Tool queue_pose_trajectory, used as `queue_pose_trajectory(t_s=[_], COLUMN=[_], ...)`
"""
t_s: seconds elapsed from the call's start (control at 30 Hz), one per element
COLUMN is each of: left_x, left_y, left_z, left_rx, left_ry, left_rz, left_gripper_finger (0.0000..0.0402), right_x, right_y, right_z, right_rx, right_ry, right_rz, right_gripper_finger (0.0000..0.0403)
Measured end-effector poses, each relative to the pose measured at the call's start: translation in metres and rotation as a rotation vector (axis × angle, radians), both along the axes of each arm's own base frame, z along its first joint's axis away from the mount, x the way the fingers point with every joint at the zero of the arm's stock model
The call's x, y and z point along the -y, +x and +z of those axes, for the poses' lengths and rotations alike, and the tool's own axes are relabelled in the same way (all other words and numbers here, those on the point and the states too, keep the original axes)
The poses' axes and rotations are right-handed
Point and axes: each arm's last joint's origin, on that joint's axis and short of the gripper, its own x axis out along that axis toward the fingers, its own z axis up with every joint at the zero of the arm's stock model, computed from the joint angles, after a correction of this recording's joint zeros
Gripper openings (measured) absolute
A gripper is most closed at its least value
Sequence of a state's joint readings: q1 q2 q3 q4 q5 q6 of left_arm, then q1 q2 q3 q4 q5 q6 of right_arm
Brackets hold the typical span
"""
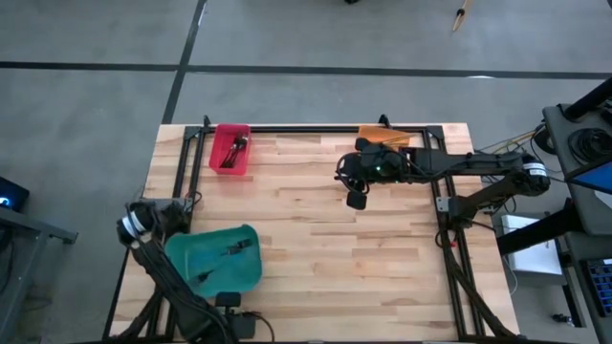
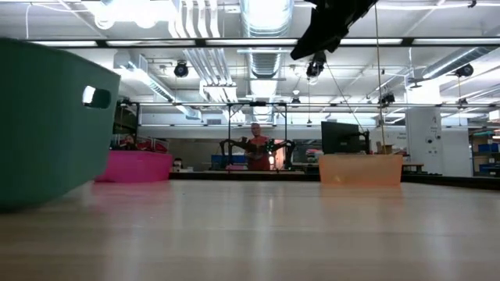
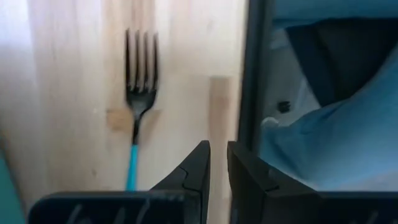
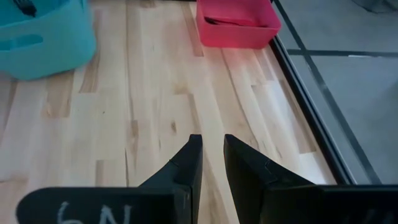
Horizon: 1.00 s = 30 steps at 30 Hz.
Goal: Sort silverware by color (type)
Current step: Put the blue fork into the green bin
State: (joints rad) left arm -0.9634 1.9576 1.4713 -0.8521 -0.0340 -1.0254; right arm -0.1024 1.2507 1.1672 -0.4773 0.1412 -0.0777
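A fork (image 3: 138,87) with a dark head and a bright blue handle lies flat on the wooden table, close to the black rail (image 3: 252,74) at the table's near edge. My left gripper (image 3: 217,163) hangs above it, pointing down, beside the handle and shut with nothing between its fingers. Other forks lie in the teal bin (image 1: 215,260) and the red bin (image 1: 229,148). My right gripper (image 1: 357,196) is held high over the table's far right, slightly open with nothing in it (image 4: 212,162).
The orange bin (image 1: 387,137) stands at the far edge, partly under my right arm. The teal bin (image 2: 47,117) stands at the near left beside my left arm (image 1: 143,225). Bare wood lies across the table's middle (image 1: 325,248). A person (image 2: 255,148) stands far behind the table.
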Motion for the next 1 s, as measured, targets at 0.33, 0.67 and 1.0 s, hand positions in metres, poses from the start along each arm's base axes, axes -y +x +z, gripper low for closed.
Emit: queue_pose_trajectory(t_s=[0.33, 0.67, 1.0], left_x=[-0.003, 0.001, 0.027], left_y=[-0.007, -0.010, -0.044], left_z=[0.006, 0.016, 0.011], left_rx=[-0.095, -0.086, -0.098], left_ry=[0.051, 0.045, 0.026], left_rz=[-0.021, -0.015, -0.003], left_gripper_finger=[0.0036, 0.0036, 0.0036], right_x=[0.000, 0.000, -0.011], right_y=[0.000, -0.002, -0.004], right_z=[-0.006, -0.013, -0.030], right_rx=[-0.007, -0.023, -0.071], right_ry=[0.025, 0.049, 0.069], right_rz=[-0.017, -0.035, -0.009], right_gripper_finger=[0.0057, 0.0057, 0.0057])
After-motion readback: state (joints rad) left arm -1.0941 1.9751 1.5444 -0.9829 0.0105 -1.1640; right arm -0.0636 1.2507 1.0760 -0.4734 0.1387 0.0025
